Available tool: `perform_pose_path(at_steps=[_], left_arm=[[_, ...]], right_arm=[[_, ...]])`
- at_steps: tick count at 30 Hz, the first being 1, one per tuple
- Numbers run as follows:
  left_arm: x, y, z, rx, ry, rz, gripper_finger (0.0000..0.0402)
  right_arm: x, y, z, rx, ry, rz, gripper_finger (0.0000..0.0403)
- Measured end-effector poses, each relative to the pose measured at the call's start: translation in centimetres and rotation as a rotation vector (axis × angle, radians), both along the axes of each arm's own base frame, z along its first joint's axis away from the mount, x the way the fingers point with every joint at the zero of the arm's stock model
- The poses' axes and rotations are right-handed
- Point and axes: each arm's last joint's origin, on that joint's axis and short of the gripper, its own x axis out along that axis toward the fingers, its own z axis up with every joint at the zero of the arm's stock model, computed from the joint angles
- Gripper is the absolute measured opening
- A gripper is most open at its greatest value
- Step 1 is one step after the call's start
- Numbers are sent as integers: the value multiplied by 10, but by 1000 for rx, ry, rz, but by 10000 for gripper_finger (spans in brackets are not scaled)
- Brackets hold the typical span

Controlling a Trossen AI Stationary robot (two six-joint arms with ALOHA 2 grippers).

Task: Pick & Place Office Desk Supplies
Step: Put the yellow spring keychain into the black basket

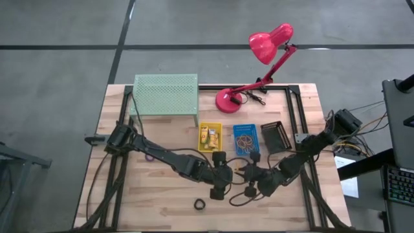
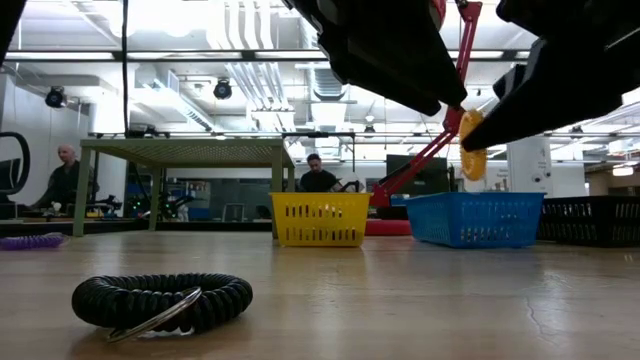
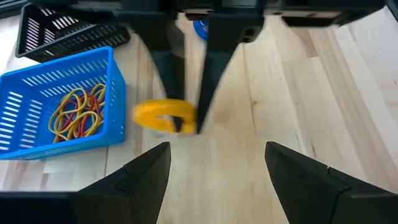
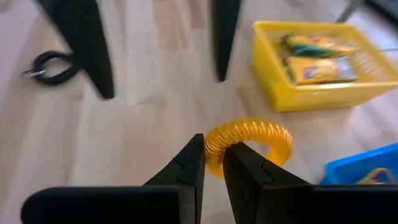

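Note:
A yellow coiled ring [image 4: 252, 144] hangs above the table with my right gripper [image 4: 213, 158] shut on it; it also shows in the low view [image 2: 472, 145]. My left gripper [image 3: 217, 168] stands open just to the ring's left, facing it and touching nothing. A black coiled ring [image 2: 160, 300] lies flat on the table near the front edge [image 1: 199, 204]. A purple ring [image 1: 150, 157] lies on the table farther left. The yellow basket [image 4: 317, 74] holds yellow packets, and the blue basket [image 3: 59, 118] holds rubber bands. My right gripper pinches one side of the yellow ring's coil [image 4: 214, 149] between its two fingers. The fingers come slanting down from the table's right side. The ring sticks out beyond the fingertips, stands on edge and is lifted clear of the table.
A black basket [image 1: 276, 136] stands to the right of the blue one. A pale green mesh shelf [image 1: 165, 95] and a pink-red desk lamp [image 1: 259, 65] stand at the back. Bare wood lies at the table's front left. People show in the room behind.

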Motion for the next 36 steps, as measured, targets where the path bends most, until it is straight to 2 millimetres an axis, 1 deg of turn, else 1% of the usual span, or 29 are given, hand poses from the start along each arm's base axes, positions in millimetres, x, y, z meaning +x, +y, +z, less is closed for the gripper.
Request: perform_pose_path(at_steps=[5,11,14,16,19,23,25,29,33,36], left_arm=[[0,1,0,1,-1,3,267],[0,0,0,3,-1,2,267],[0,0,0,3,-1,2,267],[0,0,0,3,-1,2,267],[0,1,0,4,-1,2,267],[0,1,0,30,3,-23,267],[1,2,0,55,5,-47,267],[1,3,3,69,-4,-41,268],[-1,8,14,120,-38,-7,268],[-3,12,25,210,-69,-4,268]], right_arm=[[-2,2,4,123,24,32,44],[-8,-2,11,125,45,39,44],[-12,-5,19,147,41,24,44],[-17,-9,27,194,48,-15,44],[-29,-17,41,274,111,-87,43],[-50,-31,60,361,202,-238,44],[-59,-39,68,375,231,-302,44],[-75,-52,85,395,256,-394,44],[-86,-62,98,431,248,-510,43],[-90,-68,99,446,220,-619,43]])
